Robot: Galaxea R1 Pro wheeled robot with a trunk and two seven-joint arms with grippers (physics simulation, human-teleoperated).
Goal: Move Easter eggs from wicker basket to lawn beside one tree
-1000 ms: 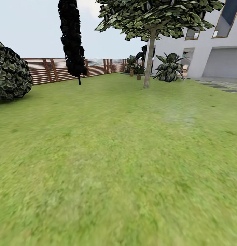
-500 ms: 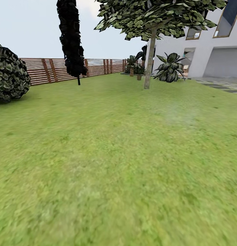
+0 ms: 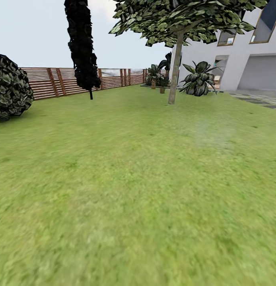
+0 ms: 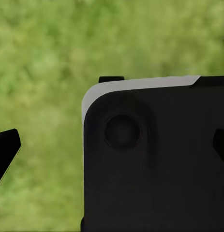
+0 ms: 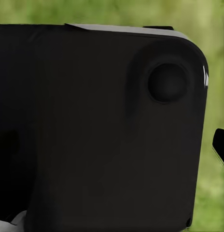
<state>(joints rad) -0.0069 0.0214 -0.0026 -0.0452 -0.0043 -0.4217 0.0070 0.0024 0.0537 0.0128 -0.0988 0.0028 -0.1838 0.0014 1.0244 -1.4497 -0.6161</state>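
Head view: lawn (image 3: 134, 190) runs to the tree (image 3: 174, 67) w/ bare grey-tan trunk; left of the tree stand a dark columnar tree (image 3: 82, 43) and a round bush (image 3: 10, 91), behind it a slat fence (image 3: 114, 77), right of it a broad-leaf plant (image 3: 197, 79), a white house (image 3: 249, 59) and grey paving (image 3: 257, 99). Wrist views: a dark robot body panel (image 4: 155, 159) over grass, w/ finger tips (image 4: 5, 152) at the frame edges, so jaw opening & any load cannot be told. Risk (judgement): eggs & wicker basket not sighted near the tree, so base may overshoot them, or stray onto the paving.
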